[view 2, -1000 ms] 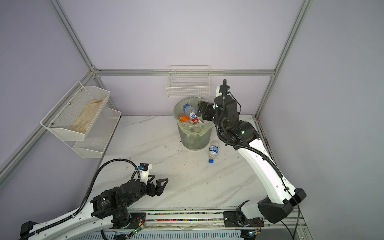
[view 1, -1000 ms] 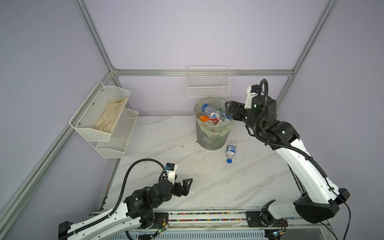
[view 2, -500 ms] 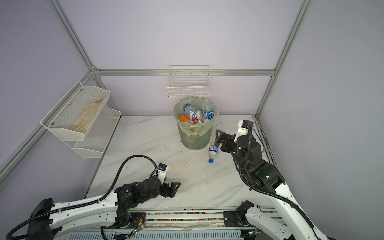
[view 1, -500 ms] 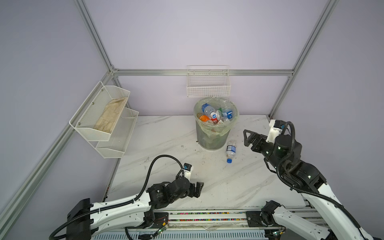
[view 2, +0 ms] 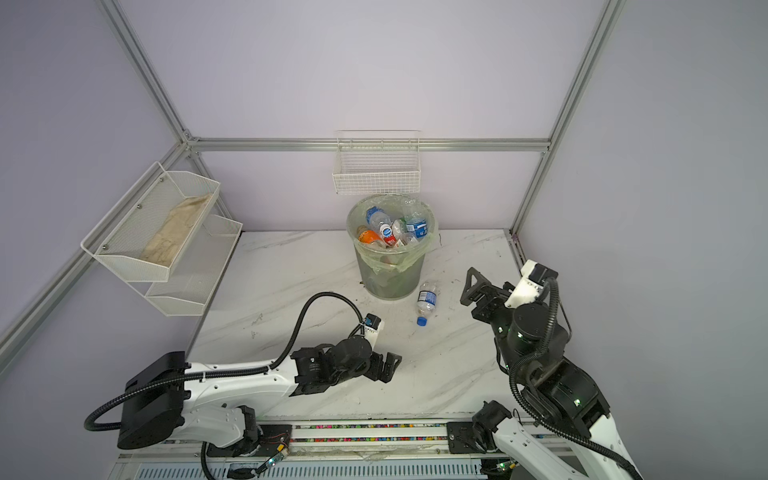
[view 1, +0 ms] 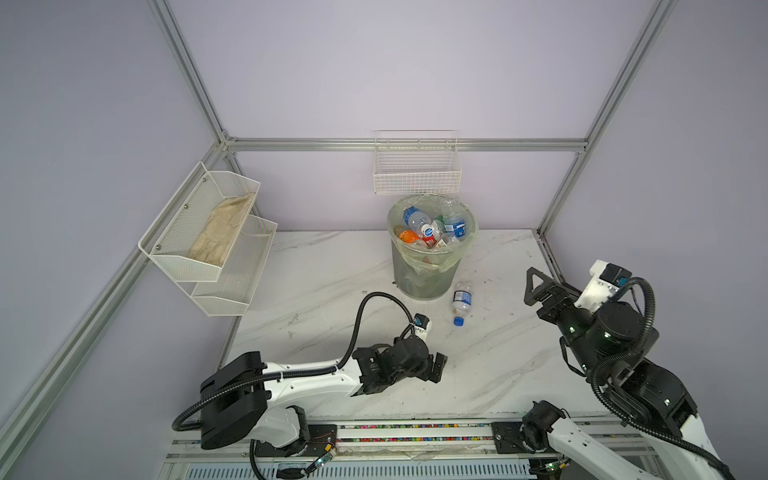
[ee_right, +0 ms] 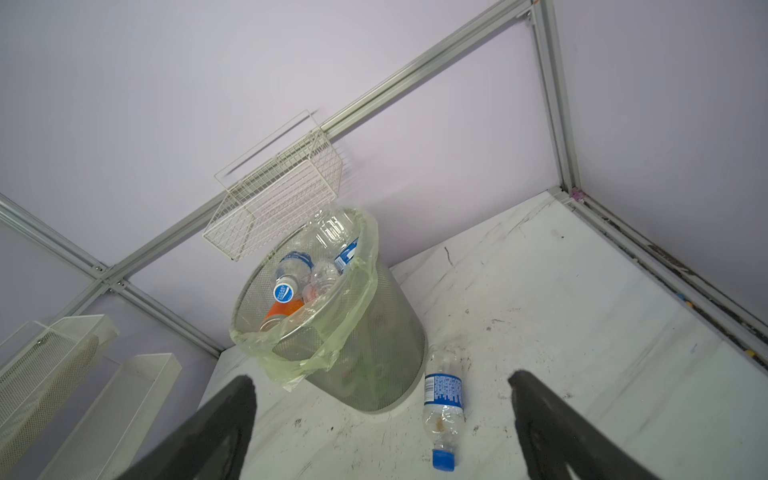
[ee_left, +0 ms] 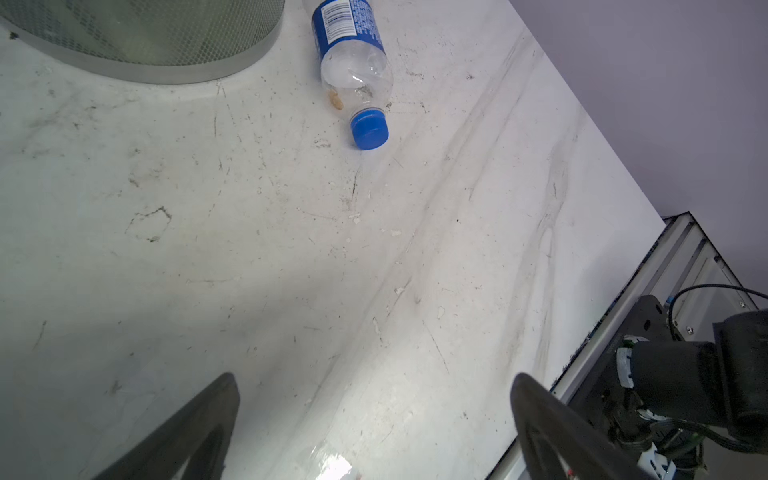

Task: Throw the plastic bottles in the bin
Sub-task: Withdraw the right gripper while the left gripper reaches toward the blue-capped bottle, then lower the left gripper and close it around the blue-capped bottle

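The bin (view 1: 424, 286) (view 2: 390, 284) (ee_right: 374, 353) stands at the back middle of the marble table, with several plastic bottles (view 1: 428, 228) (view 2: 390, 232) (ee_right: 291, 282) piled inside it. One clear bottle (view 1: 461, 301) (view 2: 427, 301) (ee_left: 353, 62) (ee_right: 442, 403) with a blue label and blue cap lies on the table just right of the bin's base (ee_left: 145, 33). My left gripper (view 1: 440, 368) (view 2: 392, 365) (ee_left: 374, 378) is open and empty, low near the front, short of that bottle. My right gripper (view 1: 528, 286) (view 2: 467, 286) (ee_right: 380, 378) is open and empty, raised to the right of the bottle and facing it.
A white wire basket (view 1: 417, 174) hangs on the back wall just above the bin. A two-tier mesh shelf (view 1: 232, 291) holding a cloth (view 1: 222, 230) is fixed at the left. The arms' rail (view 1: 415, 432) runs along the front edge.
My right gripper has pulled back from over the bin and come down at the right of the table. My left arm has stretched rightward along the front towards the lying bottle.
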You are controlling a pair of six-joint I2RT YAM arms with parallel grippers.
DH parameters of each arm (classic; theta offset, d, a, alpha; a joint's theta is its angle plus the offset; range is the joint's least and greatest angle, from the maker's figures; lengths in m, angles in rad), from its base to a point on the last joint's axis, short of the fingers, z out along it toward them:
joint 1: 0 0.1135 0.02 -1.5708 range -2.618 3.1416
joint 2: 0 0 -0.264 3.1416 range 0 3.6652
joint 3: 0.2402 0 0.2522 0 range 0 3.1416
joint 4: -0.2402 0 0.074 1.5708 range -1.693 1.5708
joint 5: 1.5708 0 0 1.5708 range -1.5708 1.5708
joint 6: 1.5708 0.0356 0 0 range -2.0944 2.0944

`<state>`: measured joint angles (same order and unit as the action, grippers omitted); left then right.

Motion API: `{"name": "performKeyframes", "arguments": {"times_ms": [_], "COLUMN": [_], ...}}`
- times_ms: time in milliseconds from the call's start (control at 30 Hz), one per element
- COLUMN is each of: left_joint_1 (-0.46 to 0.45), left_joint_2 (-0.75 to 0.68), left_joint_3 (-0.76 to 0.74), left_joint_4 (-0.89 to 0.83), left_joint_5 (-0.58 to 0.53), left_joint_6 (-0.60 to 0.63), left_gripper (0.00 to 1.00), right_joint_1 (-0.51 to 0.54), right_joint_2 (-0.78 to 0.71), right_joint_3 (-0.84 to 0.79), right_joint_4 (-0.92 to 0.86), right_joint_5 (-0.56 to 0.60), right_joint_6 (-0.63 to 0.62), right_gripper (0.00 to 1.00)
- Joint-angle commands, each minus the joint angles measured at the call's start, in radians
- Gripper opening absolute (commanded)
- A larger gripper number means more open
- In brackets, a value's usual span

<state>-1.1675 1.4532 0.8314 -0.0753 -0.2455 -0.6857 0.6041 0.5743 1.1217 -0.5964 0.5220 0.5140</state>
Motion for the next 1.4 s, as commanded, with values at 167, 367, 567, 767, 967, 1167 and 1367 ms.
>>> {"name": "performKeyframes", "arguments": {"times_ms": [167,367,567,767,967,1167,1367], "left_joint_1": [-0.002,0.016,0.047,0.088,0.114,0.130,0.150], "left_joint_2": [0.176,0.275,0.374,0.445,0.485,0.529,0.577], "left_joint_3": [0.240,0.332,0.409,0.470,0.512,0.554,0.620], "left_joint_4": [0.041,0.028,0.053,0.070,0.082,0.086,0.088], "left_joint_5": [0.002,0.010,0.044,0.058,0.057,0.051,0.040], "left_joint_6": [0.070,0.080,0.072,0.065,0.076,0.086,0.112], "left_gripper": [1.00,1.00,1.00,1.00,0.99,0.99,0.99], "right_joint_1": [-0.003,-0.002,-0.003,-0.003,-0.002,-0.003,-0.003], "right_joint_2": [-0.158,-0.230,-0.261,-0.282,-0.304,-0.313,-0.320], "right_joint_3": [-0.171,-0.240,-0.254,-0.257,-0.259,-0.260,-0.262], "right_joint_4": [-0.044,-0.045,-0.040,-0.040,-0.040,-0.040,-0.040], "right_joint_5": [0.142,0.164,0.151,0.139,0.142,0.142,0.144], "right_joint_6": [-0.037,-0.012,-0.008,-0.004,0.000,0.001,0.001], "right_gripper": [0.97,0.97,0.97,0.97,0.97,0.97,0.97]}}
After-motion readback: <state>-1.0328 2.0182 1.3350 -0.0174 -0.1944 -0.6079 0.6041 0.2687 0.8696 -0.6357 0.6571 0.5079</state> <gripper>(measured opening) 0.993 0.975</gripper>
